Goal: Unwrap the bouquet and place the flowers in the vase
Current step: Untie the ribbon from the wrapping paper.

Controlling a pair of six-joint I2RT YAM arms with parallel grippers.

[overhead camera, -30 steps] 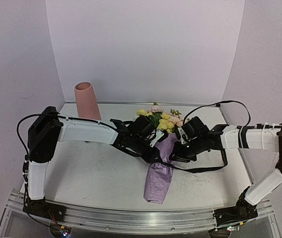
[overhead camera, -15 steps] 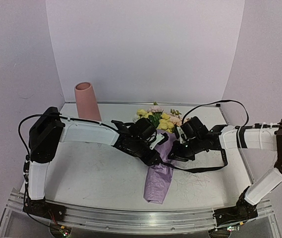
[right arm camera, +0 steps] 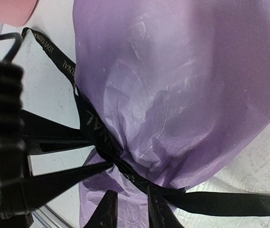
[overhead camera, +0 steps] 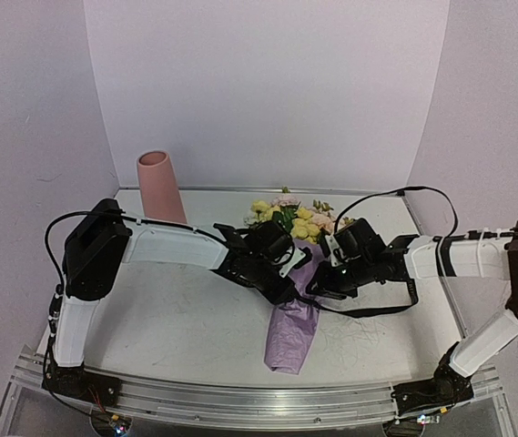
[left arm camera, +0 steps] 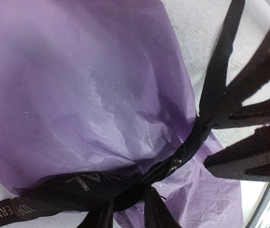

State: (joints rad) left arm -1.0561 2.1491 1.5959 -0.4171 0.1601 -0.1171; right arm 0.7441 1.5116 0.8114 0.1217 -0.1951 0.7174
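The bouquet [overhead camera: 292, 314] lies on the table, its flowers [overhead camera: 291, 221] pointing to the far side and its lilac paper cone [left arm camera: 87, 95] toward the near edge. A black ribbon [left arm camera: 184, 149] binds its waist. Coming from the left, my left gripper [overhead camera: 285, 289] sits at that waist, and in the left wrist view its tips [left arm camera: 127, 202] are at the ribbon knot. From the right, my right gripper [overhead camera: 319, 286] meets the same spot. Its jaws [right arm camera: 131, 202] stand narrowly apart over paper, with the ribbon [right arm camera: 92, 126] crossing at the right tip. The salmon-pink vase [overhead camera: 158, 185] stands upright at the far left.
A loose ribbon tail [overhead camera: 372, 311] trails right across the table [overhead camera: 167, 319] under the right arm. Lilac walls close in the back and both sides. A metal rail [overhead camera: 240, 401] runs along the near edge.
The left arm has pushed a little to the right, and both grippers are still at the ribbon at the bouquet's waist. The bouquet and vase have stayed put.
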